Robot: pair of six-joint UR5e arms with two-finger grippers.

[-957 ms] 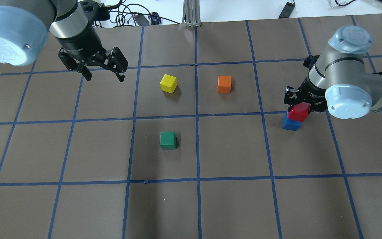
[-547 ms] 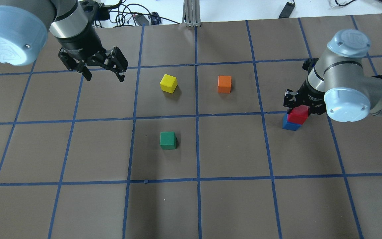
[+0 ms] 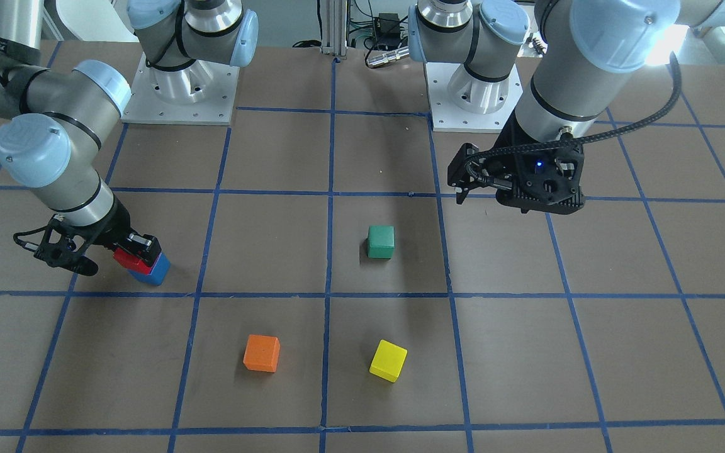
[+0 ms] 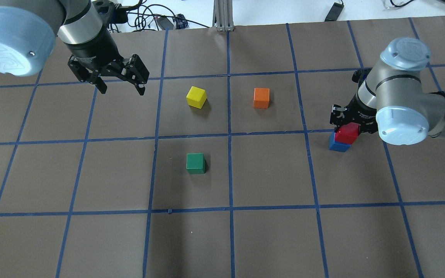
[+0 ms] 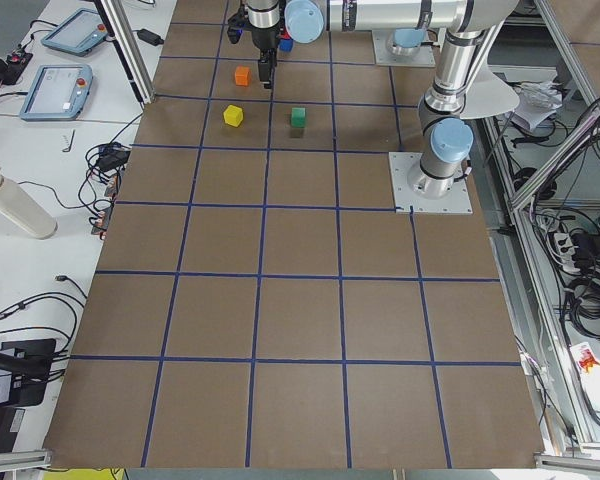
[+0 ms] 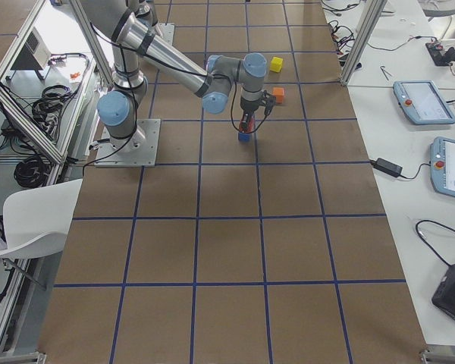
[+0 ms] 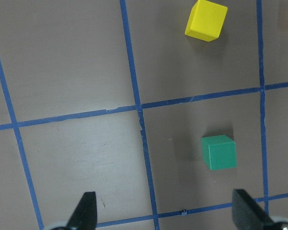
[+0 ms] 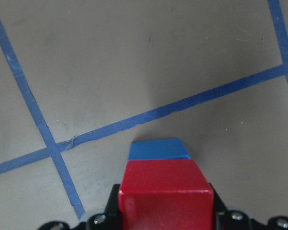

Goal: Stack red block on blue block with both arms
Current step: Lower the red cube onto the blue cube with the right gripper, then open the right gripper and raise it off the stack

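red block [image 4: 348, 133]: small solid matte red cube, on top of the blue block [image 4: 337, 146], at 3 o'clock from table [image 4: 269, 239] centre in the overhead view. Clamped in the right gripper [image 4: 348, 126].
blue block: small solid matte blue cube, flat on the table directly under the red block. Its 7 o'clock side peeks out below red in the overhead view.
contact: red and blue faces look to be touching in the front-facing view. Can't tell if red's full weight is down.
right gripper: black two-finger unit pointing down, fingers pinched to block width on the red block's sides. In the right wrist view red fills the gap, with blue's top edge just beyond it.
left gripper [image 4: 122, 91]: black two-finger unit, fingers spread wide, nothing held. Hangs above the table at 10 o'clock, well apart from the stack.
table: brown matte sheet with a blue tape grid.
green cube [image 4: 196, 163]: small solid green cube, 7 o'clock, near centre, alone in its grid square.
yellow cube [image 4: 196, 97]: small solid yellow cube, 11 o'clock, near centre, turned slightly off the grid.
orange cube [image 4: 261, 98]: small solid orange cube, 1 o'clock, near centre, square to the grid.
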